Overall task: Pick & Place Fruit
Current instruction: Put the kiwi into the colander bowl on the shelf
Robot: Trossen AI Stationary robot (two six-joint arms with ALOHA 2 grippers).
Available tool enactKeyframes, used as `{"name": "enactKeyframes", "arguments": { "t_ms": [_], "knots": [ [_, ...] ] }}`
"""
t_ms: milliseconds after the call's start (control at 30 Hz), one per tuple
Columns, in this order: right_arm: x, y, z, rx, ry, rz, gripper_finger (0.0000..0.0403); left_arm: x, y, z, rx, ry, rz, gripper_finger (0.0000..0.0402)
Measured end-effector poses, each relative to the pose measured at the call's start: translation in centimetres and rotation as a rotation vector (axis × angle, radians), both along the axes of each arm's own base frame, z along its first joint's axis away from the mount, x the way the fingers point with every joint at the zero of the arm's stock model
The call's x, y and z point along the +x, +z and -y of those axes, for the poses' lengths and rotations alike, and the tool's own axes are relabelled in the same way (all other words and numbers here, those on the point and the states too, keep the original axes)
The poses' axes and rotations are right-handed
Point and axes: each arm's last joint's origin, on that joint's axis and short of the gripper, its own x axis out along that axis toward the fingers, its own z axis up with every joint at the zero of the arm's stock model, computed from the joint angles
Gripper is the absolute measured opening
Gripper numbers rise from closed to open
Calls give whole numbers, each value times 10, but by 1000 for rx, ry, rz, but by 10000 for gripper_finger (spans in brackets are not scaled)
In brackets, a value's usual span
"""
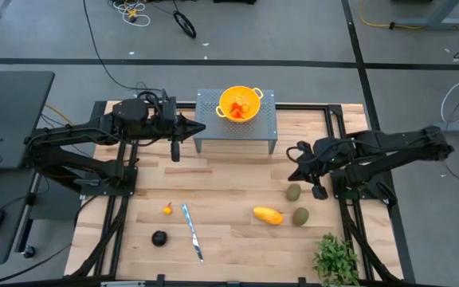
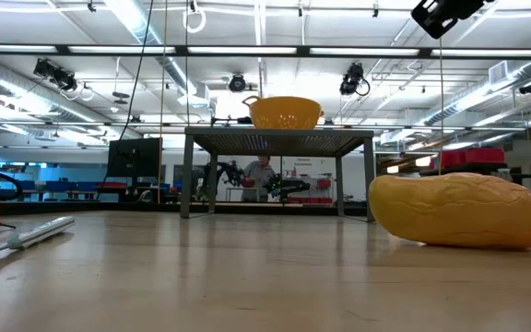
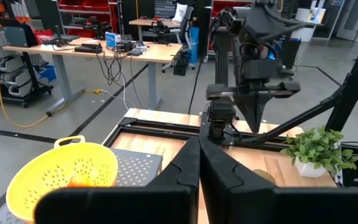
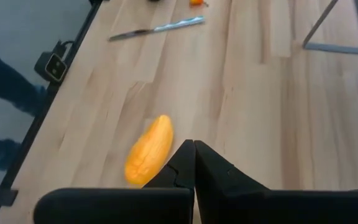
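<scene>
While fruit (image 1: 268,215) lies loose, knife (image 1: 192,232) rests between pieces.

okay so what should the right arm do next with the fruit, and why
Probably open the right gripper and lower it toward the yellow-orange fruit: its fingers look shut and empty, and that fruit lies loose on the table just ahead.

two green ovals (image 1: 293,192), one knife (image 1: 192,232)

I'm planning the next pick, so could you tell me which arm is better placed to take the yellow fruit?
The right arm, probably. Its gripper, shut and empty, hangs near the yellow fruit. The left gripper, also shut, sits beside the metal stand, farther off.
</scene>
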Motion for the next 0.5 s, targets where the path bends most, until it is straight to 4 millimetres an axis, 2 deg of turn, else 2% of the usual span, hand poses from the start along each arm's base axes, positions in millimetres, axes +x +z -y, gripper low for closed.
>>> {"name": "enactKeyframes", "arguments": {
  "t_ms": [500],
  "knots": [
    [14,-32,-17,-130,42,-268,3,0,-1,0,1,-1,-8,9]
  ]
}}
